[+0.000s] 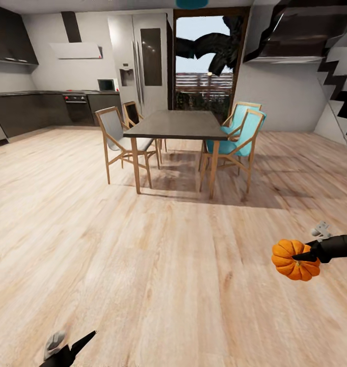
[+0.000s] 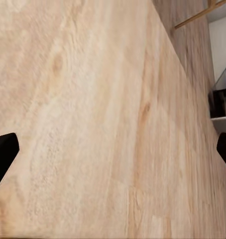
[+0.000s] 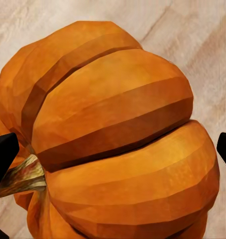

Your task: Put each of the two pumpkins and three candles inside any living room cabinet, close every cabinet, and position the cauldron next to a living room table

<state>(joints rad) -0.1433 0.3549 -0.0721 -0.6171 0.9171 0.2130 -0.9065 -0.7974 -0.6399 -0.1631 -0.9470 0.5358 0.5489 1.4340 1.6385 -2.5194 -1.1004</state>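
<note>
A bright orange ribbed pumpkin (image 1: pixel 290 261) hangs above the wooden floor at the right of the head view, and my right gripper (image 1: pixel 301 257) is shut on it from the right side. Up close in the right wrist view, the pumpkin (image 3: pixel 118 124) sits between the two black fingertips with its dark stem (image 3: pixel 23 177) beside one of them. My left gripper (image 1: pixel 74 346) is low at the bottom left, open, with only bare floor between its fingers (image 2: pixel 3 152). The candles, cabinet, cauldron and living-room table are out of view.
A dark-topped dining table (image 1: pixel 176 125) with wooden legs stands ahead, with wooden chairs (image 1: pixel 117 135) on its left and teal chairs (image 1: pixel 239 135) on its right. Kitchen counters (image 1: pixel 41 107) line the far left wall. Stairs (image 1: pixel 341 97) rise at the right. Pale wood floor (image 1: pixel 158 265) stretches between.
</note>
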